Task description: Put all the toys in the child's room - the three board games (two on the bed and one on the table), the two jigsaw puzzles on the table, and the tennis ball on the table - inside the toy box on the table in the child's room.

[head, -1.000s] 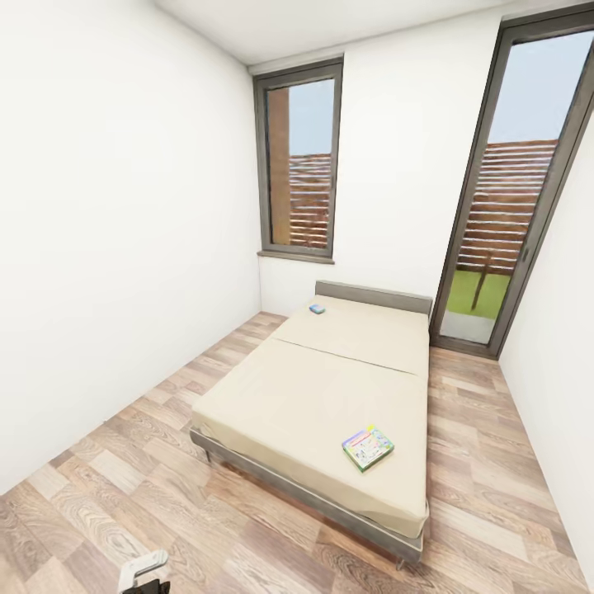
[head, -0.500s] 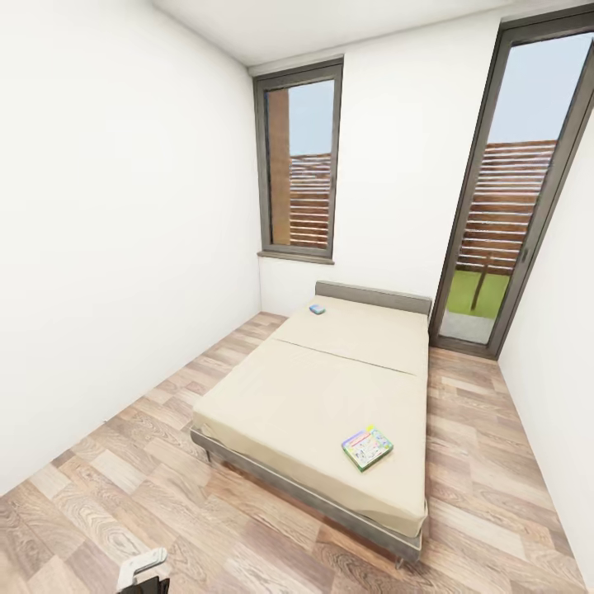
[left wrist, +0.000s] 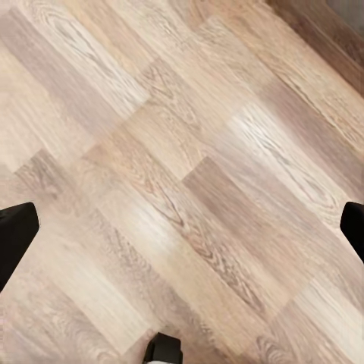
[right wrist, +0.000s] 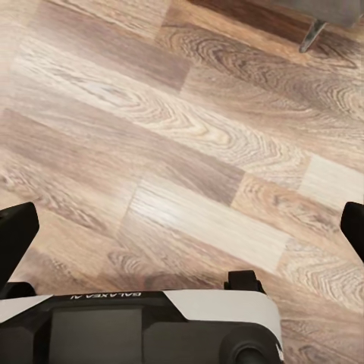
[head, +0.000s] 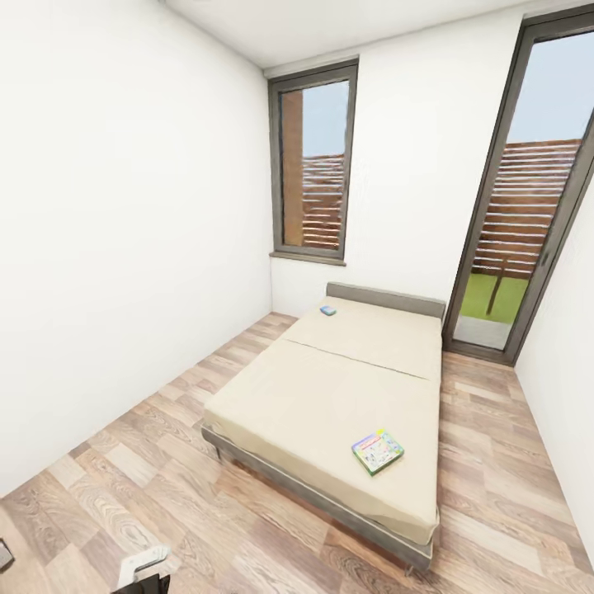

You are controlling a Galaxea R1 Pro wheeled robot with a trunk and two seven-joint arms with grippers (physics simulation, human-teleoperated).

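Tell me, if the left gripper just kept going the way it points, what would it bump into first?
Most likely the wood-plank floor. The left gripper points down at bare planks, fingers spread wide, with nothing between them. How far off the floor lies is unclear.

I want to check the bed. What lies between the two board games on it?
In the head view, only bare beige mattress with a seam across it lies between the near board game and the far blue one.

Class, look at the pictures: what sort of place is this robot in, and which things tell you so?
Most likely a bedroom: a low bed with a beige mattress on a wood-plank floor, tall dark-framed windows, and a colourful board game lying on the bed.
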